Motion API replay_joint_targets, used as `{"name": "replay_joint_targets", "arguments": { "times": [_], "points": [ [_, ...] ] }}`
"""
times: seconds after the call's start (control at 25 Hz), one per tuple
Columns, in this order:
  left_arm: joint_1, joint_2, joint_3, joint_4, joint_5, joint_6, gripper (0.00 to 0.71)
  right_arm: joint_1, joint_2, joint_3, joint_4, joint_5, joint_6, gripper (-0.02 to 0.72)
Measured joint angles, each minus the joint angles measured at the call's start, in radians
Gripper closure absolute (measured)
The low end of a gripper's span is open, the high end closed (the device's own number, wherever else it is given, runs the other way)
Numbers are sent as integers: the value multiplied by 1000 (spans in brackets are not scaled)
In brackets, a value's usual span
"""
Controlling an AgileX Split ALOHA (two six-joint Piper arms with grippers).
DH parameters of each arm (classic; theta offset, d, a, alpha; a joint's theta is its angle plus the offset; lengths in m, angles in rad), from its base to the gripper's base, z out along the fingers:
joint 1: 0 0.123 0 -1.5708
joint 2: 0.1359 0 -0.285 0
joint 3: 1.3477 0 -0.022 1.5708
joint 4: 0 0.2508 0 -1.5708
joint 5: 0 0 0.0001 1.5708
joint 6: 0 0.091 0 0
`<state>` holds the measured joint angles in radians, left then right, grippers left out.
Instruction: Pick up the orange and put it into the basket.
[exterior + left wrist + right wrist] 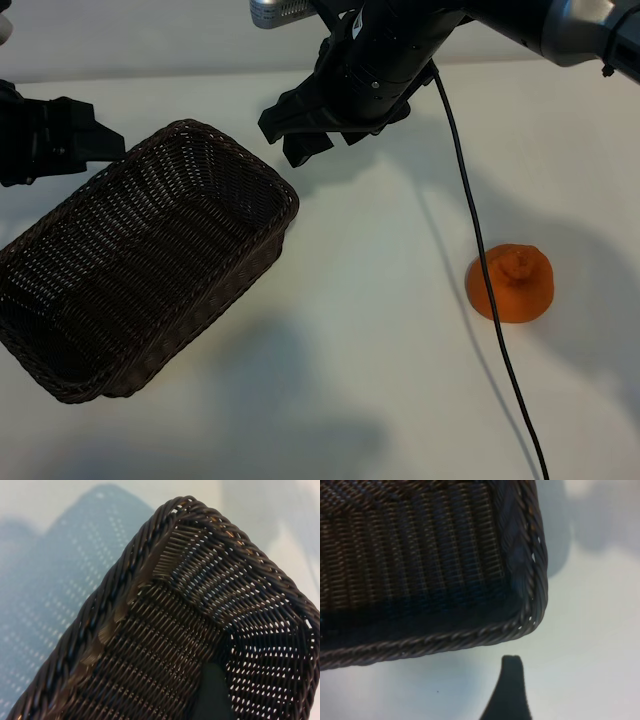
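The orange [511, 283] lies on the white table at the right, far from both grippers. The dark wicker basket [215, 142] stands at the left with nothing inside. My right gripper [291, 134] hangs open and holds nothing, just beyond the basket's far right corner. In the right wrist view one of its fingers [510, 692] shows over bare table beside the basket's rim [470, 637]. My left gripper [92, 142] is at the basket's far left end, open. One of its fingers [215, 692] shows in front of the basket's inner wall [165, 630]; the other is out of view.
A black cable [492, 300] runs from the right arm [560, 25] down across the table and passes in front of the orange's left side. White table surrounds the orange.
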<state>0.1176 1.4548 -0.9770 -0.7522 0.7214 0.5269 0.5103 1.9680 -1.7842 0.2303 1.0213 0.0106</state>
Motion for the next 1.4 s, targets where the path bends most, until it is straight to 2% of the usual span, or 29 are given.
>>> {"name": "replay_joint_targets", "arguments": {
  "times": [0.72,0.84,1.04,1.16,1.4],
  "points": [
    [0,0,0,-2,-10,-1,174,0,0,0,0,-22,0,110],
    [0,0,0,29,0,-24,174,0,0,0,0,-23,0,110],
    [0,-28,2,139,29,-144,174,0,0,0,0,-23,0,110],
    [0,-102,23,231,31,-257,174,0,0,0,0,-23,0,110],
    [0,-312,184,422,23,-536,174,0,0,0,-6,-9,-1,110]
  ]
}}
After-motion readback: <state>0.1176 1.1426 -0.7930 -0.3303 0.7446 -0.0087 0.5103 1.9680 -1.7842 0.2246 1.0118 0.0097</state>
